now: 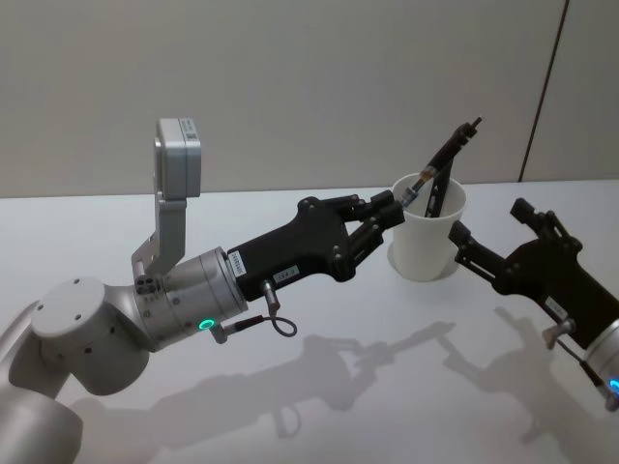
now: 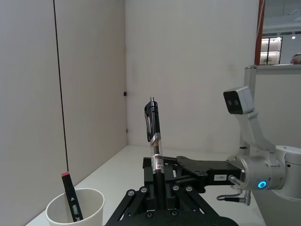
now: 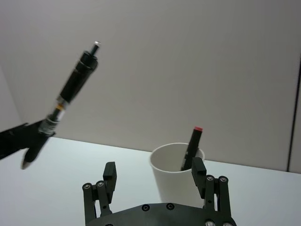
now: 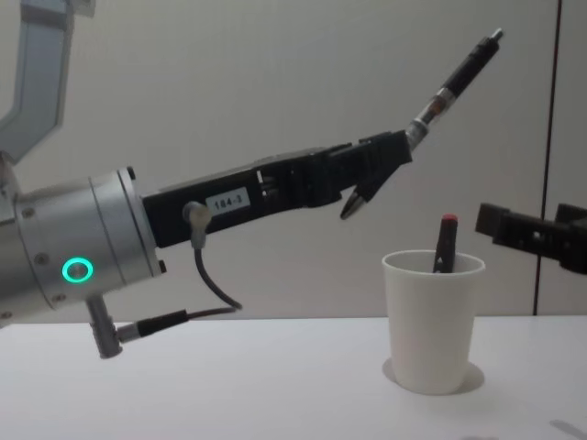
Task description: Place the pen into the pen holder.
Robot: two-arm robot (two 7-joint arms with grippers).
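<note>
My left gripper (image 1: 392, 205) is shut on the lower end of a black pen (image 1: 450, 155), which it holds tilted in the air. The pen's tip end stands high above the pen holder (image 1: 428, 242), a white paper cup on the table. In the chest view the pen (image 4: 454, 78) slants up to the right, well above the cup (image 4: 433, 316). A black marker with a red end (image 4: 445, 243) leans inside the cup. My right gripper (image 1: 491, 224) is open just right of the cup, its fingers (image 3: 109, 172) spread wide.
The white table (image 1: 319, 406) spreads around the cup with nothing else lying on it. A plain wall rises close behind the table's far edge.
</note>
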